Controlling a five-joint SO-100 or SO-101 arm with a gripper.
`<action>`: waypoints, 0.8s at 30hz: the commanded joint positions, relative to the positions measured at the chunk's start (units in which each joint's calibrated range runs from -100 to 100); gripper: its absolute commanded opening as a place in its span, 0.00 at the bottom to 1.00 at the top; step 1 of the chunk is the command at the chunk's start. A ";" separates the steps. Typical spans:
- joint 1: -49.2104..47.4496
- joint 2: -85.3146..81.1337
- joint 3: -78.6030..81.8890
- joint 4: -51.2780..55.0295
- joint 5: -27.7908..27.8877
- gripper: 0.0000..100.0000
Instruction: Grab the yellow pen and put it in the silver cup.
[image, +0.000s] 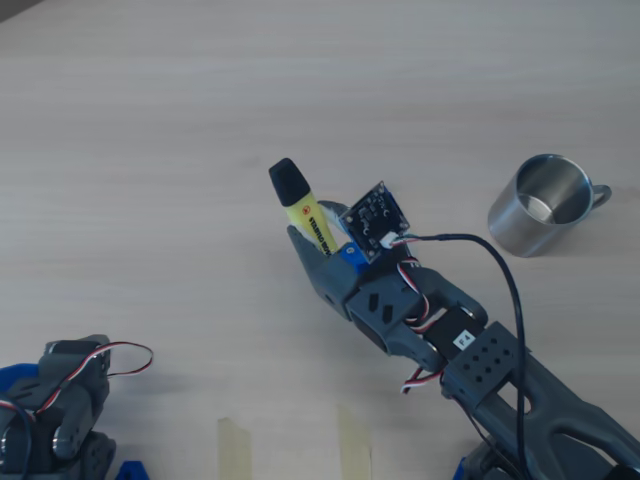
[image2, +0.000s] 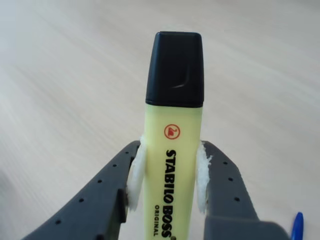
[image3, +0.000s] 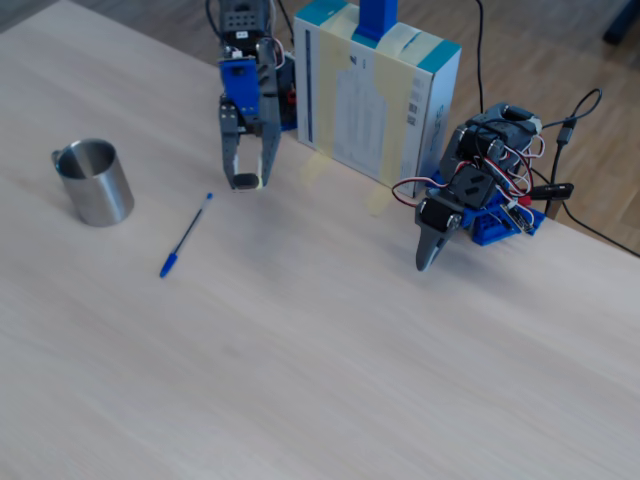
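Transport step in hand, by the look of it: grasp made, carry to the cup yet to come.

Gripper (image2: 167, 187) closed on the yellow Stabilo Boss highlighter (image2: 172, 165): in the wrist view, white-padded jaws pressed against both sides of the pale-yellow barrel below the black cap (image2: 175, 67), no gap showing. Cap end pointing away from the wrist, lettering readable along the body.

In the overhead view, highlighter (image: 305, 208) angled up and to the left out of the gripper (image: 318, 240), near the middle of the wooden tabletop (image: 150, 120). Apparently lifted clear of the surface; in the fixed view the gripper (image3: 247, 180) hangs well above the tabletop, highlighter seen end-on and hard to make out there.

Steel mug (image: 540, 205) upright and empty in the overhead view, handle to the right, well apart from the gripper and to its right. In the fixed view, mug (image3: 95, 183) at the left, with a thin blue ballpoint pen (image3: 186, 236) lying between it and the gripper.

Next move, as a judgement: swing toward the mug, clear the rim, tilt the highlighter to point down into the opening, then release. Mouth wider than the barrel, so some margin. Risk of clipping the rim and tipping the mug.
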 joint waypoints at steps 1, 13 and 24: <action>1.30 -3.44 -1.10 -5.34 -0.09 0.02; 7.32 -6.76 -1.01 -20.36 -0.09 0.02; 15.96 -9.51 -1.01 -29.62 -0.09 0.02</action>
